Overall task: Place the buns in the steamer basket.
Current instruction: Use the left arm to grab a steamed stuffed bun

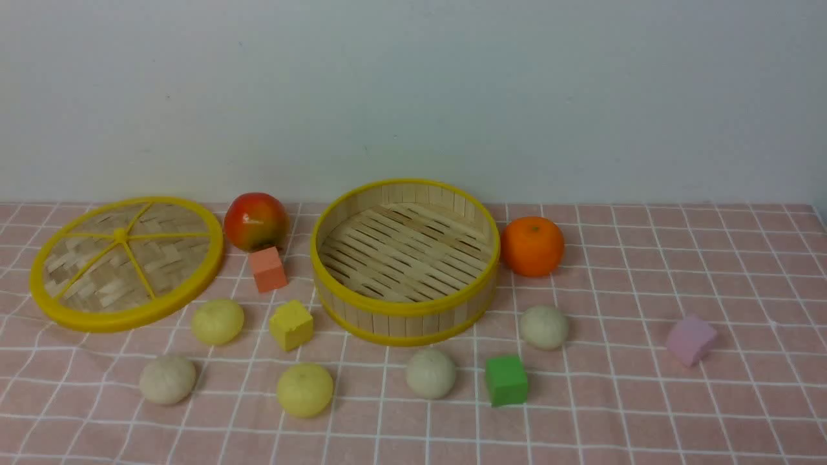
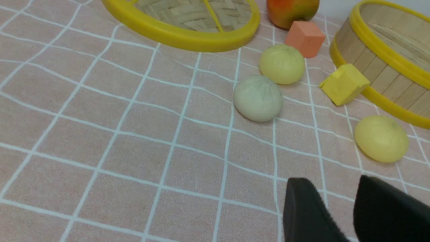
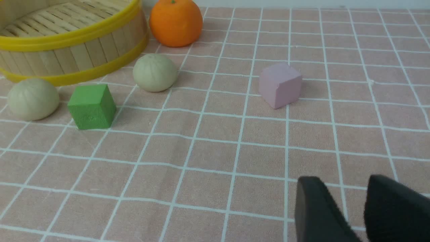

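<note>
My left gripper and right gripper both hang parted and empty above the pink checked cloth. All five small matte dough buns, two pale yellow and three off-white, lie outside the round bamboo-slat steamer basket.

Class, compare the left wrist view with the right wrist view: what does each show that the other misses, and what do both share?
Only the left wrist view: lid, apple, salmon block, yellow block, two yellow buns, one off-white bun, left pincer.
Only the right wrist view: orange, green cube, pink block, two off-white buns, right pincer.
Both: steamer basket, checked cloth.
</note>
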You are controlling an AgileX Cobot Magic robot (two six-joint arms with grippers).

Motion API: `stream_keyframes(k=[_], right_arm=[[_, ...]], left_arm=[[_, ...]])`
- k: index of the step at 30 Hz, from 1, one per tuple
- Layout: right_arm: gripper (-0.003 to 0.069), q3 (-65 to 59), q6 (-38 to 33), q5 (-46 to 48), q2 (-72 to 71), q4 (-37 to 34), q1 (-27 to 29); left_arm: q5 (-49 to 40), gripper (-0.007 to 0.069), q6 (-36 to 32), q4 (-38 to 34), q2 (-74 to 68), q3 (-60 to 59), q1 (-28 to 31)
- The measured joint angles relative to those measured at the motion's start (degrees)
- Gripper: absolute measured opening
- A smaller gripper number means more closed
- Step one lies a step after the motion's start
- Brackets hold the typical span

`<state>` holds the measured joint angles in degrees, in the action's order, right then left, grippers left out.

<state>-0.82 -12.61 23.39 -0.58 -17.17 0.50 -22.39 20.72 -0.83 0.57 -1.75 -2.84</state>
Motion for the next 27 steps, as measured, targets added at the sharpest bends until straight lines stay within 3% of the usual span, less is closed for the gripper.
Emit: stream_keyframes(k=[14, 20, 23, 27], right_arm=[[0.0240, 0.0, 0.0, 0.0, 0.0, 0.0, 0.0], [0.0240, 0.0, 0.0, 0.0, 0.0, 0.0, 0.0], [0.0240, 0.0, 0.0, 0.0, 0.0, 0.0, 0.0], [0.0240, 0.0, 0.0, 0.0, 0.0, 0.0, 0.0]], left_arm=[[1.6, 0.0238, 0.1, 2.2, 0.0, 0.0, 0.0], [7.6, 0.0238, 6.1, -7.9, 0.0, 0.0, 0.0], [12.2, 0.0238, 12.1, -17.7, 0.0, 0.0, 0.0], [17.1, 0.0238, 14.7, -23.4, 0.0, 0.0, 0.0]])
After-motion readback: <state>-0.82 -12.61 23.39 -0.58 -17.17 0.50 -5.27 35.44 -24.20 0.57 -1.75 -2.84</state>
